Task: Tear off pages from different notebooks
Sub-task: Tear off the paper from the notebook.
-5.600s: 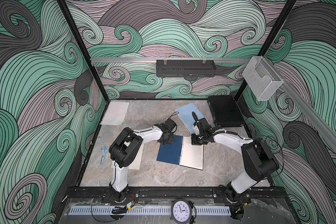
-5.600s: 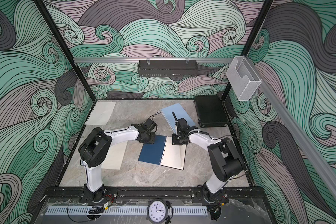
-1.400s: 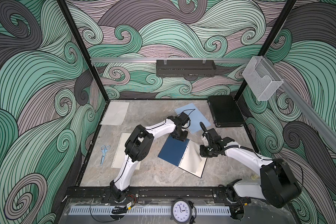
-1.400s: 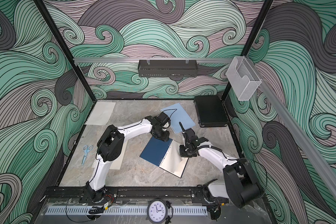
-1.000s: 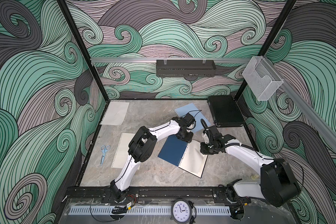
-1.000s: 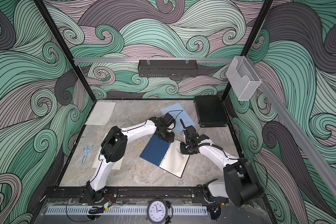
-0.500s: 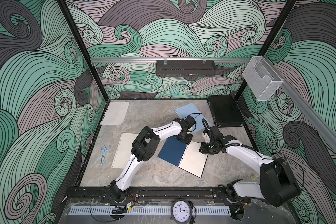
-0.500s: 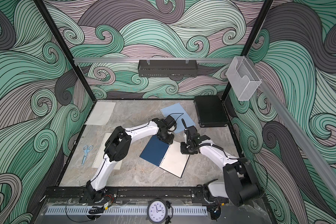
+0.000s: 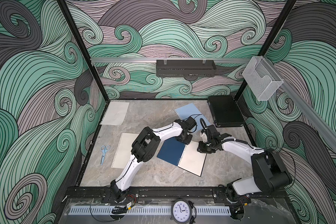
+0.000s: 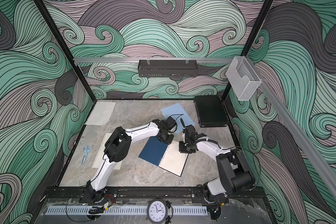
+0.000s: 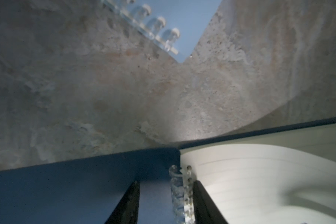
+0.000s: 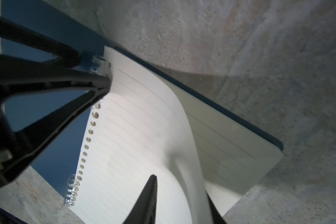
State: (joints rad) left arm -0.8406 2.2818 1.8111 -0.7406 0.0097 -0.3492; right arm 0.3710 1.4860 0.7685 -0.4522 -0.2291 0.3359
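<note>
The navy notebook [image 9: 171, 151] [image 10: 153, 150] is laid open at the middle of the table [image 9: 153, 174], its cover folded out flat to the left and its cream lined leaves to the right. The top page [image 12: 144, 126] is lifted into a curve above the leaves beneath and is straddled near its free edge by the part-open right claw [image 12: 180, 186] [image 9: 203, 149], one finger over it and one under. Clear binding loops [image 12: 100, 66] are seen only at the two ends of its punched edge. That far end of the binding is straddled by the left claw [image 11: 165, 182] [image 9: 185, 140], which is spread, with one finger on the navy cover and the other on the page. The left arm is stretched from the near rail, elbow raised, forearm running to the notebook's far end, claw turned down. The right arm is folded at the right side, forearm reaching leftward. A strip of bare table separates the navy notebook from the light blue notebook [image 9: 188, 111] [image 11: 192, 23] beyond it. Bare table is left near and right of the open leaves. A black case [image 9: 224, 111] is set in the far right corner, a loose white page [image 9: 115, 113] in the far left, and a cream punched sheet [image 9: 124, 149] and scissors [image 9: 104, 153] lie at the left.
</note>
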